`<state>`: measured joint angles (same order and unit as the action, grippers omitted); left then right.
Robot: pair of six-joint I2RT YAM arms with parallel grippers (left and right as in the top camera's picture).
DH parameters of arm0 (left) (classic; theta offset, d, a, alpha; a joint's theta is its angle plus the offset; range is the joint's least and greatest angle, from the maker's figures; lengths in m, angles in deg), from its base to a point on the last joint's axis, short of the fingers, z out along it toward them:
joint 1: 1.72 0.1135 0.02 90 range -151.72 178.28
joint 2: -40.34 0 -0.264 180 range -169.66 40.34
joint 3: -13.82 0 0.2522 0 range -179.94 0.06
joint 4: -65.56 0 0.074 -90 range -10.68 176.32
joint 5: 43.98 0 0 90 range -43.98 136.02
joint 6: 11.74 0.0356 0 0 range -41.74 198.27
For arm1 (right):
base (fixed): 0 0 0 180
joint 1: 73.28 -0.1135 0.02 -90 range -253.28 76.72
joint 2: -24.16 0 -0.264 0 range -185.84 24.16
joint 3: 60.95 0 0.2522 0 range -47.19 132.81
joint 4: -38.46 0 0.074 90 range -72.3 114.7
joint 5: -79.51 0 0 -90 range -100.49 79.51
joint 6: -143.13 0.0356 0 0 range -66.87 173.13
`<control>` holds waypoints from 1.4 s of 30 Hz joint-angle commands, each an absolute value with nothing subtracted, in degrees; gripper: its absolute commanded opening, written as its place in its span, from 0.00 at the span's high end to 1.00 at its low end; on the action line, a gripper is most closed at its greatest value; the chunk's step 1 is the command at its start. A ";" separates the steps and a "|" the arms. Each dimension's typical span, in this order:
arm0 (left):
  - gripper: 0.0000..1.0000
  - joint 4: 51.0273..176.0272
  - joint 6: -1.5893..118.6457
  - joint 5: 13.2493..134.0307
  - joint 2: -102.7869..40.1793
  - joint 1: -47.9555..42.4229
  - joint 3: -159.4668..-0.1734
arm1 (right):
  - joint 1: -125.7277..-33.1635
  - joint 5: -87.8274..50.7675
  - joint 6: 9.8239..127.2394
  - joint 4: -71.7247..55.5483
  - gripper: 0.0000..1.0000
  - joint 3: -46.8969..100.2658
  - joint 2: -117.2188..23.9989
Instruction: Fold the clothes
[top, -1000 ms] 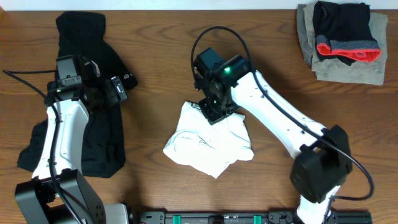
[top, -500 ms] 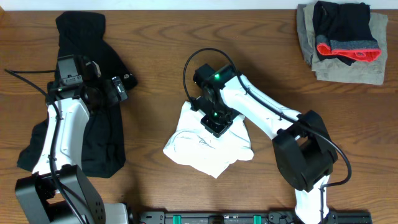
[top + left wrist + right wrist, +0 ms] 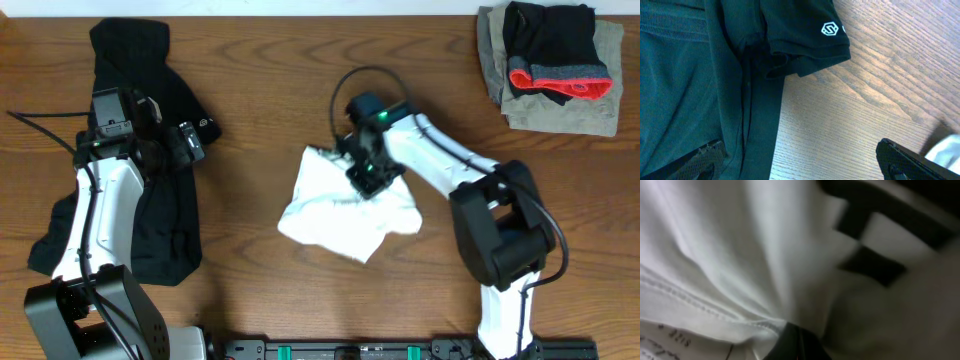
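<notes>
A crumpled white shirt [image 3: 335, 215] lies at the table's middle and fills the right wrist view [image 3: 730, 255]. My right gripper [image 3: 366, 178] presses into its upper right part and is shut on the fabric; one dark fingertip [image 3: 795, 345] shows among the folds. A black shirt [image 3: 165, 215] lies spread at the left, its sleeve with a white logo [image 3: 830, 29] in the left wrist view. My left gripper [image 3: 188, 142] hovers open over that sleeve's edge, its fingers wide apart [image 3: 800, 170] and empty.
A folded stack of grey, black and red-trimmed clothes [image 3: 550, 65] sits at the back right corner. Bare wooden table [image 3: 260, 90] lies between the two shirts. A corner of the white shirt [image 3: 947, 147] shows at the left wrist view's right edge.
My right gripper has moved right with the white shirt, dragging it toward the back and right. The left arm and the black shirt have not moved.
</notes>
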<state>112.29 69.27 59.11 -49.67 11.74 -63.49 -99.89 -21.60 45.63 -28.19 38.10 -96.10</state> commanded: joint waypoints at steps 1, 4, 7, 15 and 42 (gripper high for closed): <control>0.02 111.79 69.60 58.34 -50.35 11.98 -63.54 | -95.00 -17.32 47.09 -21.76 0.99 37.56 -97.92; 0.02 111.11 69.60 58.36 -50.35 11.98 -63.54 | -92.13 -17.10 47.07 -12.14 0.99 37.56 -97.92; 0.02 110.35 69.60 58.36 -50.35 11.98 -63.54 | -90.14 -17.10 46.87 -0.10 0.96 37.56 -97.94; 0.02 110.11 69.60 58.36 -50.35 11.98 -63.54 | -90.63 -22.23 49.49 -8.27 0.48 53.27 -97.55; 0.02 110.94 69.60 58.36 -50.35 11.98 -63.54 | -105.16 -8.92 72.84 -24.01 0.57 51.26 -97.96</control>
